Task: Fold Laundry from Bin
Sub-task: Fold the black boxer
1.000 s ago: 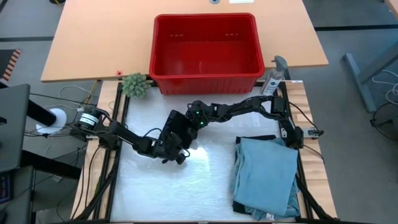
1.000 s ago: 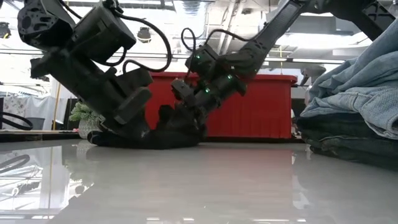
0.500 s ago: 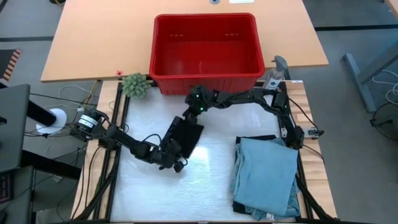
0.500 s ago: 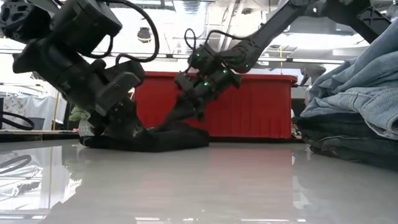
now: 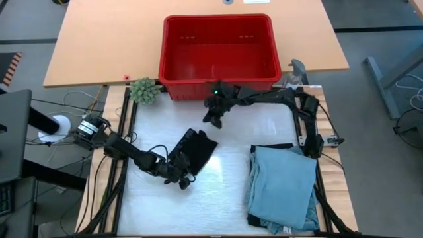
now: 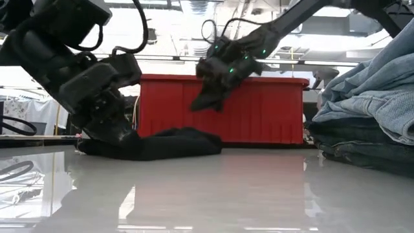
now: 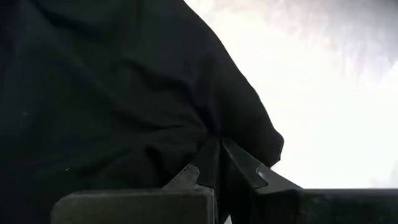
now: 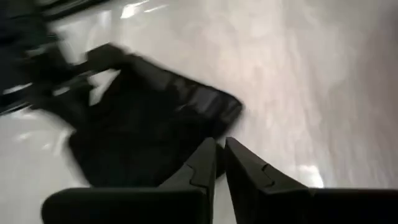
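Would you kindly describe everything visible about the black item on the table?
The black item is a small, soft, dark cloth, lying flat and slightly rumpled on the white table, left of the folded blue pile. The left gripper is shut on its near edge, the fabric bunching there. The right gripper hangs above, not touching it.

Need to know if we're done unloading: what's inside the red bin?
The red bin shows only its bare red floor, with no clothes in it. The strip just inside its near wall is hidden from above.
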